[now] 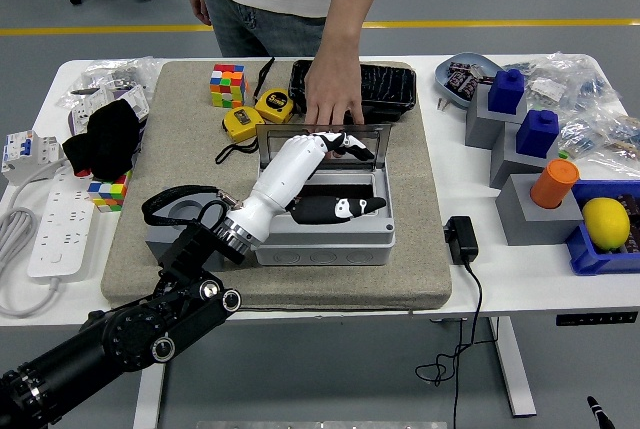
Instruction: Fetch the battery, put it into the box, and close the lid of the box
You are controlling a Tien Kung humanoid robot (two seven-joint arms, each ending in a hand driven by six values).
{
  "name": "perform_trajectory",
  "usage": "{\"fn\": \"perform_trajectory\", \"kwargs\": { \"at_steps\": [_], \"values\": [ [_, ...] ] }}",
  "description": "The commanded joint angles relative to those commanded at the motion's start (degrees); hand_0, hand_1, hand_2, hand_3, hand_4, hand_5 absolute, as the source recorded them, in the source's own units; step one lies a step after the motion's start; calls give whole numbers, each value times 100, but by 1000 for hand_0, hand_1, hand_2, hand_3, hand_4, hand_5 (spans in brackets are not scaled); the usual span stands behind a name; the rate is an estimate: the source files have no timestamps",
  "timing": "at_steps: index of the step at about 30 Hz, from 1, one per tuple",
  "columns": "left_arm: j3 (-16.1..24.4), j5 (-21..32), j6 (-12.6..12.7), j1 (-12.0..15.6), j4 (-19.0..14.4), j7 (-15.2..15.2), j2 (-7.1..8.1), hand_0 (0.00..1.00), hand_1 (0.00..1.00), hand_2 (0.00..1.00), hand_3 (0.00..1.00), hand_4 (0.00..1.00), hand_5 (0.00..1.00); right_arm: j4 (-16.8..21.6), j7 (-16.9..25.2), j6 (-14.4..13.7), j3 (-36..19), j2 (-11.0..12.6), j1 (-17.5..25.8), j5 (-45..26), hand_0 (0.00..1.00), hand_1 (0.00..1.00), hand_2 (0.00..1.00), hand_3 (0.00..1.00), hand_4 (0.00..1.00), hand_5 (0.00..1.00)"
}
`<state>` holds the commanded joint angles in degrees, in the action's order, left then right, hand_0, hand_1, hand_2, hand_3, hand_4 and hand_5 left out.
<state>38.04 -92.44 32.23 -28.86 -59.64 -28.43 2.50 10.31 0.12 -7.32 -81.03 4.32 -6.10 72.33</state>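
At the far left of the white table [470, 294] a white power strip [55, 219] is laid flat, with a black cloth bundle [105, 139] and a colour cube [108, 191] just beside it at the left edge of the beige mat [190, 114]. From the lower left corner the black left arm is extended up over the mat, and its white left hand [300, 174] is held over the open grey box [325, 219]. The fingers [345, 141] are stretched out and apart, their tips raised to the top edge of the upright clear lid [325, 139], while the thumb is spread out low over the box's inside; nothing is gripped. Whether the fingertips are touching the lid cannot be told. A second colour cube [227, 84] and two yellow tape measures [255, 114] are seen on the mat behind the box. Of the battery, nothing is seen inside the box under the hand. A person's hand [333, 94] is pressed down just behind the lid, in front of a black tray [385, 84]. To the right of the mat a black adapter [461, 239] is laid on the table. Farther right, grey stands with blue blocks [520, 109], an orange cylinder [554, 182] and a lemon [605, 222] are grouped. The right arm is not seen.
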Motion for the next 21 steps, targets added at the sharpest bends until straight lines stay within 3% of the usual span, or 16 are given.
{"fn": "perform_trajectory", "kwargs": {
  "at_steps": [1, 5, 7, 10, 12, 13, 16, 18, 19, 21],
  "values": [
    [-1, 48, 107, -2, -47, -113, 8, 361, 415, 450, 474, 998, 711, 0, 2, 1, 9, 0, -1, -9, 868, 826, 775, 788, 998, 998],
    [23, 271, 475, -12, -236, -576, 25, 361, 415, 450, 474, 998, 711, 0, 1, 0, 0, 0, -5, -8, 868, 826, 775, 788, 998, 998],
    [65, 370, 475, -19, -300, -803, 21, 367, 455, 457, 465, 998, 736, 0, 3, 1, 1, -3, -4, -9, 868, 826, 774, 788, 998, 998],
    [152, 323, 475, -31, -326, -855, 18, 367, 455, 457, 465, 998, 736, 0, 3, 1, -8, -6, -1, 1, 868, 826, 774, 788, 998, 998],
    [227, 51, 475, -42, -289, -651, 24, 367, 455, 457, 465, 998, 736, 0, 1, 1, -16, -9, 0, 9, 868, 826, 774, 788, 998, 998],
    [259, -126, 475, -48, -265, -487, 27, 751, 737, 694, 645, 998, 774, 0, 2, 2, -16, -10, 0, 9, 866, 826, 774, 788, 998, 998],
    [370, -657, 435, -69, -186, 25, 42, 751, 737, 694, 645, 998, 774, 0, 4, 1, -23, -14, -3, 13, 866, 826, 774, 788, 998, 998],
    [459, -1002, 250, -79, -138, 388, 42, 751, 737, 694, 645, 998, 774, 0, 3, 1, -23, -12, -7, 17, 866, 826, 774, 788, 998, 998],
    [479, -1108, 186, -81, -126, 514, 41, 998, 983, 913, 845, 998, 969, 0, 3, 1, -31, -12, -8, 23, 865, 826, 773, 788, 998, 998],
    [542, -1407, -36, -83, -95, 907, 44, 998, 983, 913, 845, 998, 969, 0, 2, 1, -25, -13, -7, 16, 865, 826, 773, 788, 998, 998]
  ]
}}
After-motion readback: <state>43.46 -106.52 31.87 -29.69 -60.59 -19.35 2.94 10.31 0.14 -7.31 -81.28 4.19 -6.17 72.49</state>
